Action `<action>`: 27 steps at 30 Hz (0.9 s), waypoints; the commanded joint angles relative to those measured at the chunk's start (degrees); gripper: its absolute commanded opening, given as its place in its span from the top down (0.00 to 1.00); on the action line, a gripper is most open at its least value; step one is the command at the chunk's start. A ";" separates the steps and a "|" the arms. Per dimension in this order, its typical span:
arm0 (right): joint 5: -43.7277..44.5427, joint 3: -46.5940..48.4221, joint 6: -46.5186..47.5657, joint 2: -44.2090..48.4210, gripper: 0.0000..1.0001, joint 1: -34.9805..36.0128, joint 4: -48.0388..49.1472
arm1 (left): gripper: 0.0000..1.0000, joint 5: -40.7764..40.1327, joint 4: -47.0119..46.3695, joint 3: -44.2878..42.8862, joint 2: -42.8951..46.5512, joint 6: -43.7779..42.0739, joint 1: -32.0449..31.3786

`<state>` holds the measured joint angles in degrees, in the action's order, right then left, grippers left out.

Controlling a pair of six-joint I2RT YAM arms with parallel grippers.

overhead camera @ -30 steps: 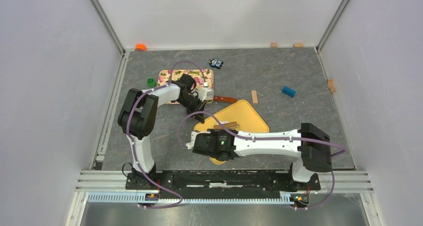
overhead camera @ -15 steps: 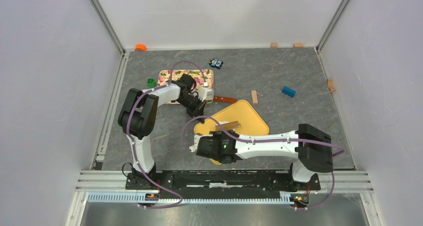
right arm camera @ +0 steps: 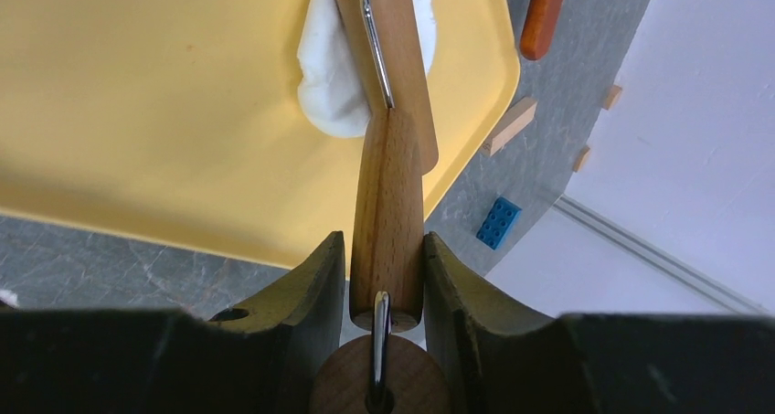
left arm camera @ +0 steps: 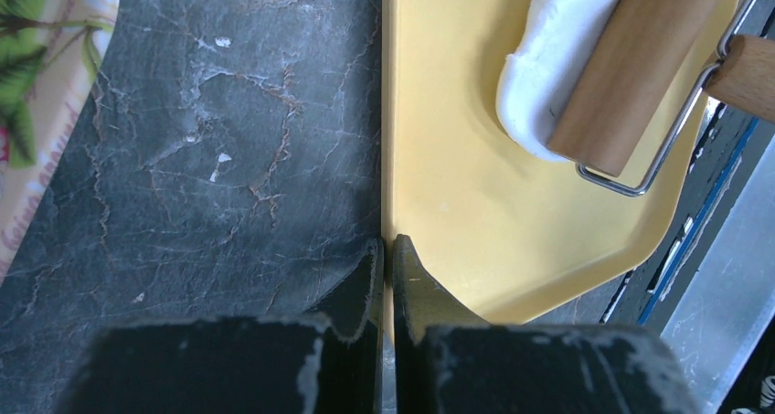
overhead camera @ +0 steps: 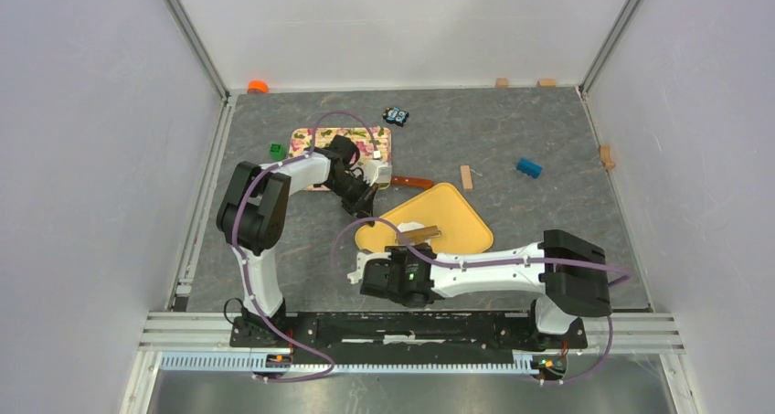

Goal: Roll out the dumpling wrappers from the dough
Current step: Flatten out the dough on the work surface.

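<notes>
The roller [right arm camera: 388, 213] is showing smooth pale wood with fine grain; its wire frame [right arm camera: 377, 341] is gleaming as bright metal; the dough [left arm camera: 539, 67] is looking matt and soft; the board [left arm camera: 475, 213] is showing smooth yellow plastic, faintly glossy; the table [left arm camera: 228, 158] is looking like dark veined stone; the right fingers [right arm camera: 302, 291] are showing matt black plastic.

Bright, even, diffuse light; shadows faint. Nearest the lens, the left claw [left arm camera: 387, 246] and right claw [right arm camera: 384, 242] look soft; beyond them, sharp.
</notes>
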<state>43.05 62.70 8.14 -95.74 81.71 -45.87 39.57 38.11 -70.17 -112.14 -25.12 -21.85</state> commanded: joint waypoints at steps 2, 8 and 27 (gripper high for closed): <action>-15.43 -0.71 -0.50 -3.48 1.00 -5.22 3.48 | 0.98 -5.73 1.77 0.65 -3.34 -0.06 0.20; -19.49 -4.14 -7.12 -0.63 1.00 0.29 2.69 | 0.98 -5.82 1.77 0.56 -3.44 0.00 0.16; -19.64 -0.86 -9.88 -4.43 1.00 3.70 0.61 | 0.98 -5.64 1.79 0.56 -3.34 -0.17 0.20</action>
<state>43.31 63.59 3.90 -97.43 82.02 -44.66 39.59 38.61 -70.57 -112.46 -25.10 -21.82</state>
